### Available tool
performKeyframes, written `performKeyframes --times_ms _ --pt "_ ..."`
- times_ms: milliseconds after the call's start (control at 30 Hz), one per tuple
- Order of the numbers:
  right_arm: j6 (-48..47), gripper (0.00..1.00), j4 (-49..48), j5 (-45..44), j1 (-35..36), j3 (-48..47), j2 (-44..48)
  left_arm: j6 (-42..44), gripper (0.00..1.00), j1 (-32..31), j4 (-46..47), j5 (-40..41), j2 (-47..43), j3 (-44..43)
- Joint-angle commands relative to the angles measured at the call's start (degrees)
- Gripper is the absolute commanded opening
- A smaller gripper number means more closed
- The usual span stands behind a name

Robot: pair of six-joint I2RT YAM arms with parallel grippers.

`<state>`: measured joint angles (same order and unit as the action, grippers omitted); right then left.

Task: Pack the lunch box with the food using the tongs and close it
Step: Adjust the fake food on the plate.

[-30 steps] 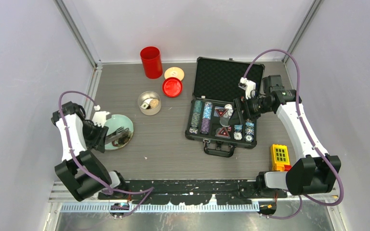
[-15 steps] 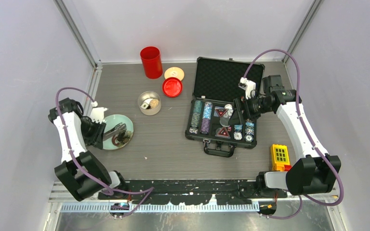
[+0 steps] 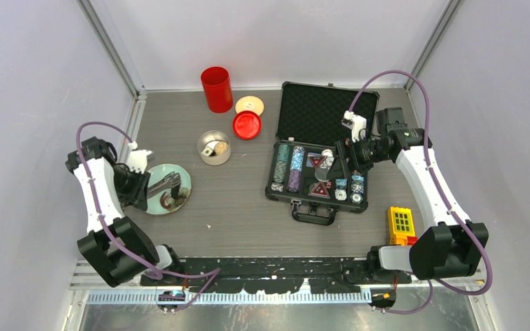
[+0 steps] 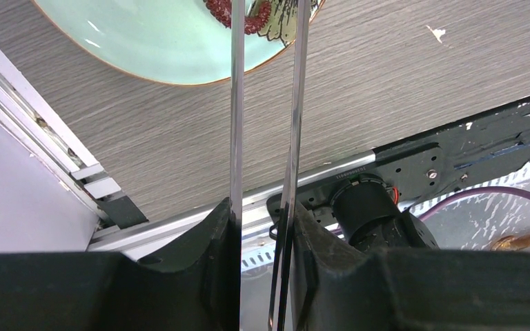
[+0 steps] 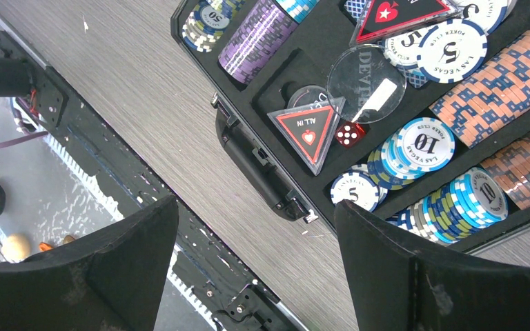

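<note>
Left gripper (image 4: pixel 262 210) sits at plate (image 3: pixel 153 201) left edge, jaws narrowed, clamping tongs (image 4: pixel 237 103); tips reach over food (image 3: pixel 174 199) on plate. Lunch box (image 3: pixel 202 146) lies beyond-right of plate, uncovered; lid (image 3: pixel 249 105) farther. Right gripper (image 5: pixel 255 207), far right of plate, hangs wide open, empty, above case (image 3: pixel 315 110).

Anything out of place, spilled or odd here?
Nothing spilled or damaged. One oddity: the right gripper hangs open over the poker chip case, away from the lunch box. A small white scrap lies on the table near the plate.
</note>
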<state>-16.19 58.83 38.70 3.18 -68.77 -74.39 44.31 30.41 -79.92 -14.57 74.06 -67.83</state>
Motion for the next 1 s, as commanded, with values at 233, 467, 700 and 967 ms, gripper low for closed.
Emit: performKeyframes --times_ms 233,467,700,967 --pt "-0.1 0.88 -0.6 0.3 -0.3 -0.3 1.0 -1.8 0.00 -0.3 -3.5 -4.9 1.9 -7.3" --pt "-0.1 0.88 -0.6 0.1 -0.3 -0.1 1.2 -2.3 0.00 -0.3 -3.5 -5.2 2.9 -8.2" --pt "-0.1 0.88 -0.6 0.0 -0.3 -0.2 1.1 -2.6 0.00 -0.3 -3.5 -5.5 2.4 -8.5" --pt "-0.4 0.88 -0.4 -0.6 -0.3 0.3 1.8 -2.5 0.00 -0.2 -1.2 -1.9 2.8 -5.6"
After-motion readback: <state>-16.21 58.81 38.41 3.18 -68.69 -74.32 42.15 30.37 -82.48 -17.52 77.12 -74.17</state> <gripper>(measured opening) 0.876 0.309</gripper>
